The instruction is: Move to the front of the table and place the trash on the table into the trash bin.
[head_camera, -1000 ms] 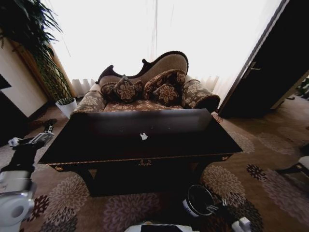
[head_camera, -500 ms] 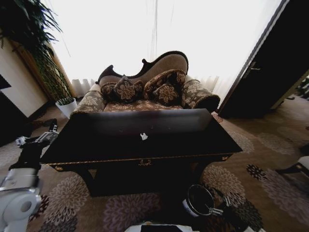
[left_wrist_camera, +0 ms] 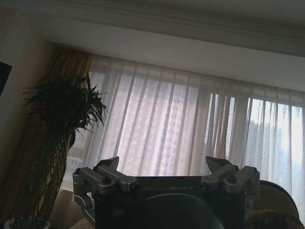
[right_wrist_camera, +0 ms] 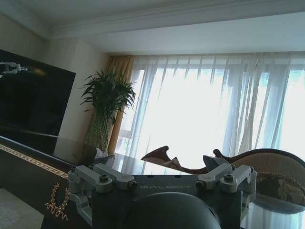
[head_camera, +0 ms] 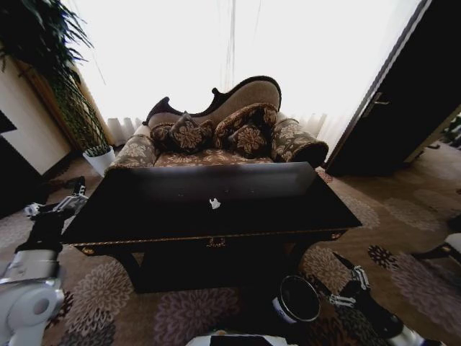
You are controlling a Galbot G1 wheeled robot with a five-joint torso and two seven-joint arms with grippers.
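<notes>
Trash (head_camera: 214, 204), one white paper scrap, is seen on the table (head_camera: 288, 209) near centre. Trash bin (head_camera: 297, 299) is set on carpet below the front right corner. Left gripper (head_camera: 63, 200) is raised beside the table's left end, right gripper (head_camera: 344, 273) beside the bin; both fingers spread, nothing held.

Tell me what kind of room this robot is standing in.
Most likely a formal living room or hotel lounge: an ornate patterned sofa with cushions stands behind a dark glossy table, sheer curtains cover a wide window, and a tall potted plant fills one corner.
</notes>
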